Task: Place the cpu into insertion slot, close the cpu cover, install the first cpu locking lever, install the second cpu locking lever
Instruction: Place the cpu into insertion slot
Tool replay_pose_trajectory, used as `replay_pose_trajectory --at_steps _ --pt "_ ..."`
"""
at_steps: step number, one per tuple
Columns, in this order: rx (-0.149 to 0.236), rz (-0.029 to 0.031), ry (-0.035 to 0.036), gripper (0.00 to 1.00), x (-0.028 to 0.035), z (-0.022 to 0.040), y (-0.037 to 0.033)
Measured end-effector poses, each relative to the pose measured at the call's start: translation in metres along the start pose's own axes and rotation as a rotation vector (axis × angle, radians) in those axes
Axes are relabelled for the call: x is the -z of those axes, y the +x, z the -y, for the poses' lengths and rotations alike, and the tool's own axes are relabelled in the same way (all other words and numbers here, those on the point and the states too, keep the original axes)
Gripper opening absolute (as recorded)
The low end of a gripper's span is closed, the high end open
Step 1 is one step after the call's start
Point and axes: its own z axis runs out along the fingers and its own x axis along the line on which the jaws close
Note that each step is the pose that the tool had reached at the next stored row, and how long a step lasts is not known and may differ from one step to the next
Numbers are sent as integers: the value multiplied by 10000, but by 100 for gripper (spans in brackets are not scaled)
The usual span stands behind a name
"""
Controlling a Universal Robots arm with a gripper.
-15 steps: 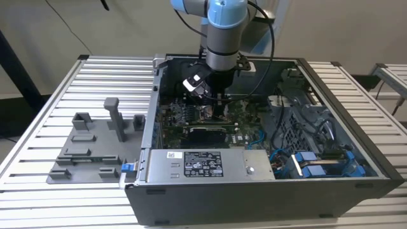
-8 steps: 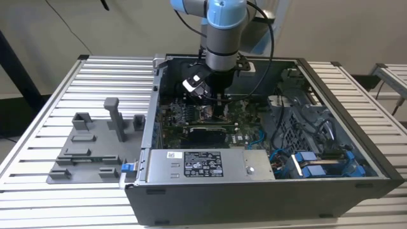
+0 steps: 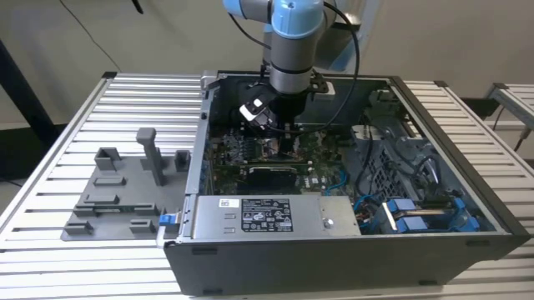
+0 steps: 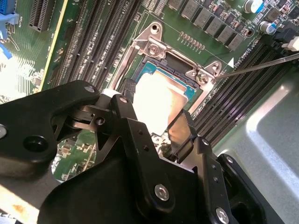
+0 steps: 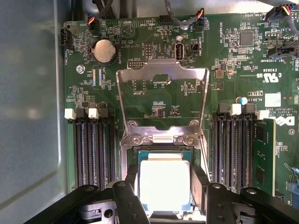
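- Pinching the cpu (image 5: 164, 184) by two opposite edges, the gripper (image 5: 165, 170) is hanging inside the case (image 3: 334, 262)
- cpu is sitting in the slot (image 4: 174, 59), silver top facing up
- cover (image 5: 161, 66) is standing open
- In the exterior view, a power supply (image 3: 267, 215) is lying at 6 o'clock of the gripper

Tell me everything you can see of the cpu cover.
The cpu cover is a thin silvery metal frame with a large cut-out middle; green board shows through it. It stands swung open, hinged at the rim of the slot, its free end bearing a small tab. The cpu lies uncovered in the slot. Nothing else seems to touch the cover.
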Motion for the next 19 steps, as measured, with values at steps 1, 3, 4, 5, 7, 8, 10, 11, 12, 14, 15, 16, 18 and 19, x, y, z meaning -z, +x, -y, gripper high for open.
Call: replay_pose_trajectory --at_steps 1,3,4,5,7,8,10,11,12,14,15,16,18,19 --pt "1 0 0 54 0 -2 -1" --pt "-1 3 1 54 -2 -3 -3" --pt "-7 4 2 54 -3 -3 -3" --pt "-15 5 2 54 -4 -3 -3" --pt "-26 7 2 54 -7 -3 -3" --pt "-31 3 0 54 -10 -3 -2" --pt "-37 4 0 54 -13 -3 -2" --pt "-39 5 0 54 -15 -3 -2" --pt "-39 5 0 54 -16 -3 -2" --pt "-40 5 0 54 -18 -3 -2" --pt "-40 5 0 54 -18 -3 -2" --pt "-40 4 0 54 -19 -3 -2" --pt "-41 5 0 54 -21 -3 -2" --pt "-41 1 -1 54 -23 -3 -2"
